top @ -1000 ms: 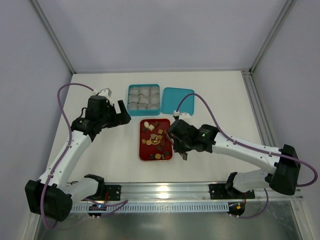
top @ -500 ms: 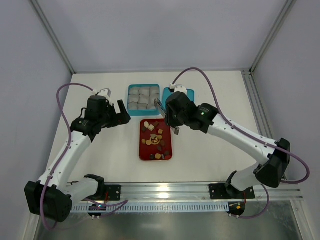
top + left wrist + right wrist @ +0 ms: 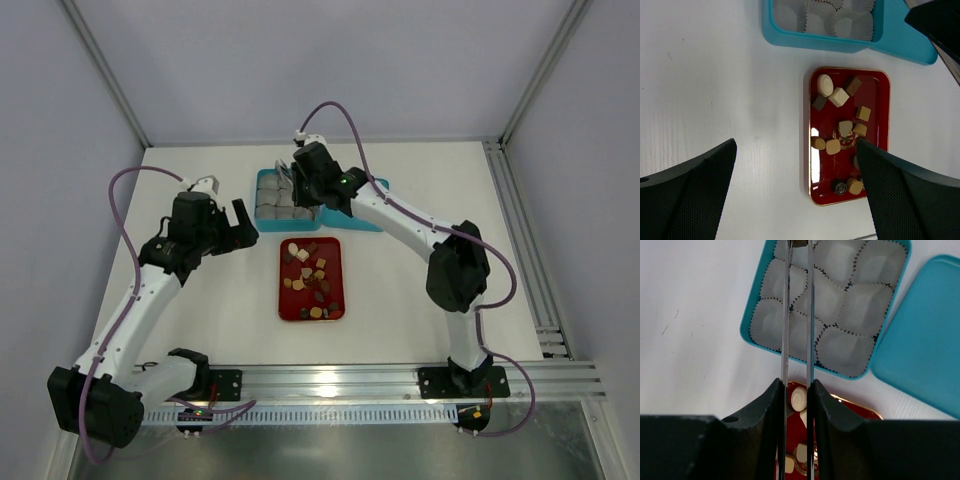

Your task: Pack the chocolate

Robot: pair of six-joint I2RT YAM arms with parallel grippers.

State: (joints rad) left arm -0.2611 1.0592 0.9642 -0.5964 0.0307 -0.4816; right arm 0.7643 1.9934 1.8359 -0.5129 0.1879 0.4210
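Pinching what seems a dark chocolate point(image 3: 799, 242), axis unclear, right fingers point(image 3: 768, 404) narrow; left fingers point(image 3: 690, 192) spread wide.

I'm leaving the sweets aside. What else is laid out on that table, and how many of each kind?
Paper cups: 9
Teal box: 1
Teal lid: 1
Red tray: 1
Total: 12

White table point(image 3: 715, 90), teal box point(image 3: 815, 44) at the far side, packed with grey-white paper cups point(image 3: 860, 305). Teal lid point(image 3: 920, 340) flat against its right side. Red tray point(image 3: 877, 90) nearer, just clear of both.
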